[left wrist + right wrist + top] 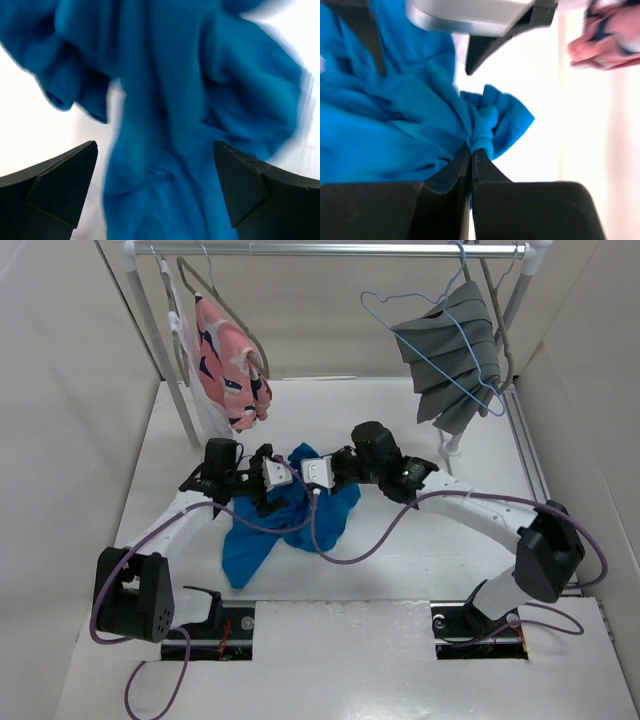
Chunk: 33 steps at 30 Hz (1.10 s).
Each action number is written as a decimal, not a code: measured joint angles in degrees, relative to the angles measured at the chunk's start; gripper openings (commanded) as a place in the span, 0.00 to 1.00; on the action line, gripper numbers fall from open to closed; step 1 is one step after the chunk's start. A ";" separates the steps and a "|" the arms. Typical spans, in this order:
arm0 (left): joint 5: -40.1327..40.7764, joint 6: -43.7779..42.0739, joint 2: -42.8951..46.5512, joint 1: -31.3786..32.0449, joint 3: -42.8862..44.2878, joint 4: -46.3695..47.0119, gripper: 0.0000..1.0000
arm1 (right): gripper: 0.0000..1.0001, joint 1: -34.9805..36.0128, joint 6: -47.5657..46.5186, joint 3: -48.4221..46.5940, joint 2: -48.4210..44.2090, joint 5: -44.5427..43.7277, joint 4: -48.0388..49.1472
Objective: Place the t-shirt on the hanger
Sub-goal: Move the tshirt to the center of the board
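Note:
The bright blue t-shirt (285,520) lies crumpled on the white table between both arms. My right gripper (318,476) is shut on a bunched fold of it (487,127), its tip (472,150) closed with cloth pinched between the jaws. My left gripper (268,480) is open, its fingers (60,185) wide apart over the t-shirt (175,125) and not gripping it. The light-blue wire hanger (366,302) hangs by its hook on the rail at the back right, far above both grippers.
A pleated grey cloth (455,355) hangs behind the wire hanger. A pink patterned garment (230,365) hangs on a grey-brown hanger at the back left. The metal rail (330,250) and its posts stand at the back. White walls close in both sides.

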State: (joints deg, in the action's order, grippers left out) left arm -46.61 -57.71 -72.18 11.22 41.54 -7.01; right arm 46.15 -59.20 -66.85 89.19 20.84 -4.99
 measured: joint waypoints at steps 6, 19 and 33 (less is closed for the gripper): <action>-2.91 4.55 -1.55 1.79 4.87 4.20 1.00 | 0.00 0.02 -1.75 -3.39 -1.20 1.99 -6.60; -9.14 6.14 -4.50 9.31 10.12 1.66 0.62 | 0.02 0.07 -3.48 -7.26 -0.31 6.51 -12.81; 0.52 14.84 -3.48 11.98 8.37 4.66 0.00 | 0.87 -13.16 10.45 11.32 -11.85 4.46 -1.18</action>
State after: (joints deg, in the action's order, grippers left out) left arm -46.09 -42.87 -75.66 23.20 49.91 -2.35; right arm 32.99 -48.75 -55.53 77.34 25.30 -6.17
